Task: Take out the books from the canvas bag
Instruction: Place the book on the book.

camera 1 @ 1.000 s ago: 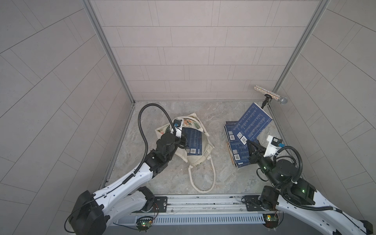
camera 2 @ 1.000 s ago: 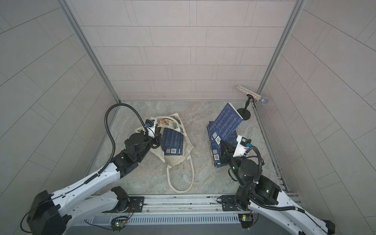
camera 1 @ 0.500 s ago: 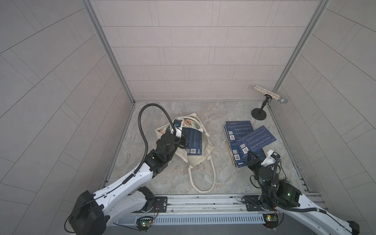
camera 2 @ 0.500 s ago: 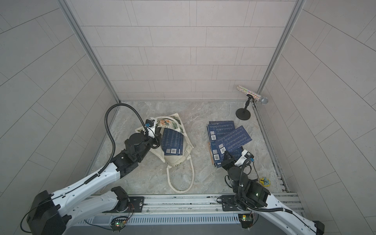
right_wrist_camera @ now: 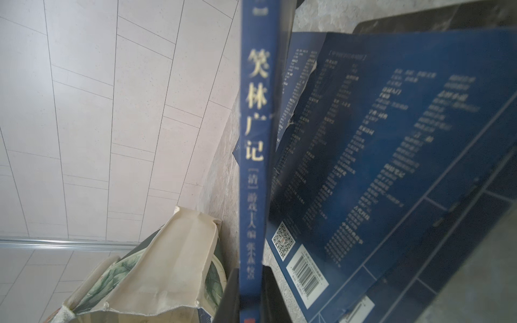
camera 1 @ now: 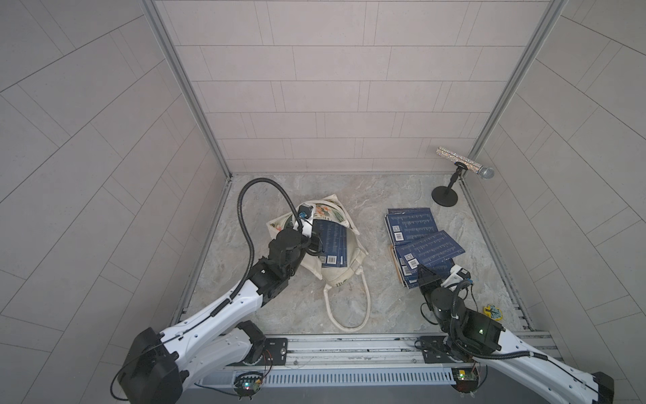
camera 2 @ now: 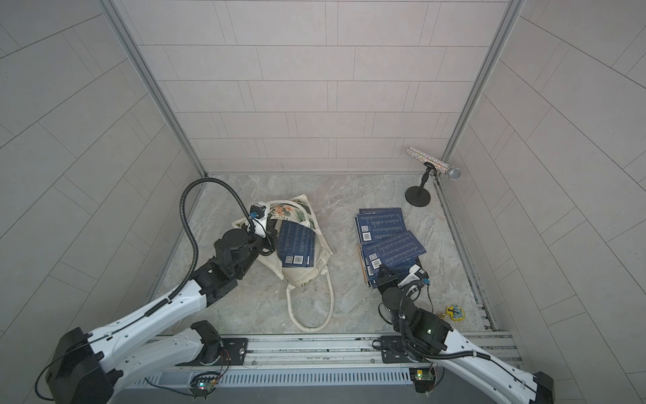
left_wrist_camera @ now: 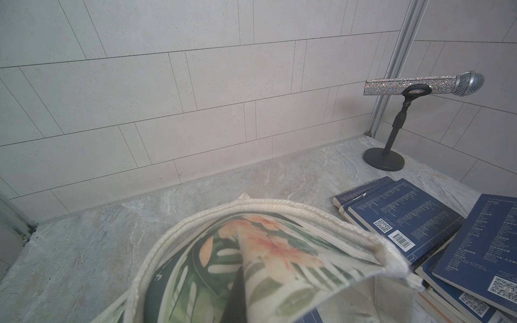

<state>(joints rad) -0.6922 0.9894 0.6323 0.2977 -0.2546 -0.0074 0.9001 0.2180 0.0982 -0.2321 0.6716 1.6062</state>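
only the right wrist view shows the right gripper (right_wrist_camera: 250, 296) closed on the spine of a thin dark navy book (right_wrist_camera: 254, 139). raised a second ago, it now lies across the pile of navy books (camera 1: 410, 224). the left gripper (camera 1: 314, 245) pinches the cream leaf-print canvas bag (camera 1: 344, 276) (one navy book (camera 1: 332, 245) lies in its mouth). a glittery microphone on a black stand (camera 1: 461, 162) is behind the pile.

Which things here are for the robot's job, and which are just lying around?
For the job: canvas bag in the left hand, book in it, stack of books outside, top book in the right hand.
Just lying about: sparkly microphone, small yellow thing.
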